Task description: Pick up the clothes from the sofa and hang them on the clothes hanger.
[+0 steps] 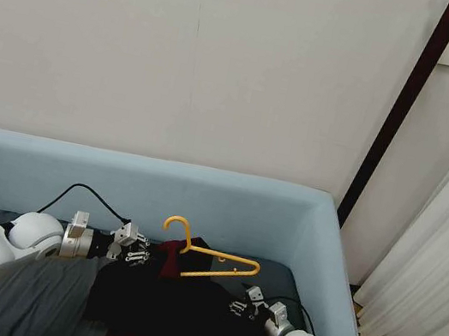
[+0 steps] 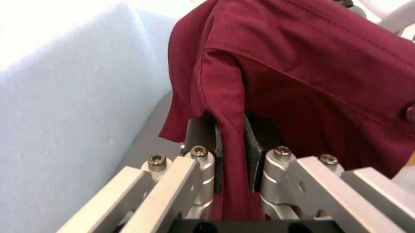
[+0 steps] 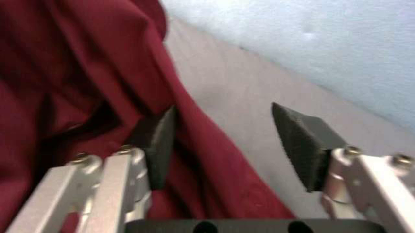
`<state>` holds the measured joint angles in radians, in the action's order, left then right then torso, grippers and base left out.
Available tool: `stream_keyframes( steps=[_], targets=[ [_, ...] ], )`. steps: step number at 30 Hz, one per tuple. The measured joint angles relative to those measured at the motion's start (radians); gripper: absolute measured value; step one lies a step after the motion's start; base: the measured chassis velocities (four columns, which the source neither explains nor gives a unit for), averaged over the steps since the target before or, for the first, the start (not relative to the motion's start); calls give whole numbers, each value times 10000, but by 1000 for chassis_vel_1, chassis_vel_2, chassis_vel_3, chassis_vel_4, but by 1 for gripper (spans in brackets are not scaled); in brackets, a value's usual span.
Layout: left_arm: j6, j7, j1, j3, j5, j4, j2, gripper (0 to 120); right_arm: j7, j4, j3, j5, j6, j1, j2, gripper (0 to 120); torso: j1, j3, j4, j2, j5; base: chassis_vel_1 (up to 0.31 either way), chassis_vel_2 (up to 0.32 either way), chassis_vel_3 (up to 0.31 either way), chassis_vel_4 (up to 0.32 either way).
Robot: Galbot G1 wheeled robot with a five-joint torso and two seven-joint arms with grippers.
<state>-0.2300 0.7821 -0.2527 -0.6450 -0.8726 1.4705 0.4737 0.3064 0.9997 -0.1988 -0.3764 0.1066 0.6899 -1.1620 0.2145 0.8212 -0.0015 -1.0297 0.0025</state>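
Sofa [image 1: 116, 188] held one shirt [image 1: 164, 314], partly cropped, and one hanger [image 1: 220, 265]. Left gripper [image 1: 137, 250] clenched the shirt; right gripper [image 1: 241, 301] gaped.

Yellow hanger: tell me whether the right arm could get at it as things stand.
Probably yes. The hanger is half tucked inside the shirt, and the open right gripper sits just beside its near end with nothing between. The left gripper is clamped on the shirt.

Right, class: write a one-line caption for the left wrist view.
Left gripper, jaws shut on a fold of the maroon shirt, beside the blue sofa back.
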Motion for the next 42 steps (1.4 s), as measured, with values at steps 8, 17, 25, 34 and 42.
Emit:
stream_keyframes(
  steps=[8,17,25,34,42],
  targets=[
    [0,29,-25,-65,57,-53,73,8,8,-228,-98,89,21,-124,-223,27,0,0,2,0,1,0,0,0,0],
    [23,19,-67,-32,61,-132,112,8,69,-306,-122,250,199,-132,-296,0,0,0,0,0,0,0,0,0,0],
    [40,-12,-397,396,70,-79,-80,8,-192,-355,-62,290,254,-71,-391,0,0,0,1,0,0,0,0,0,0],
    [-42,-22,-935,901,292,-232,-218,8,-686,625,576,-305,7,218,-147,0,0,0,3,1,0,0,0,0,0],
    [-108,29,-836,995,283,-290,-238,8,-856,1884,1158,-863,-290,524,607,0,0,-1,0,0,1,0,0,0,0]
  ],
)
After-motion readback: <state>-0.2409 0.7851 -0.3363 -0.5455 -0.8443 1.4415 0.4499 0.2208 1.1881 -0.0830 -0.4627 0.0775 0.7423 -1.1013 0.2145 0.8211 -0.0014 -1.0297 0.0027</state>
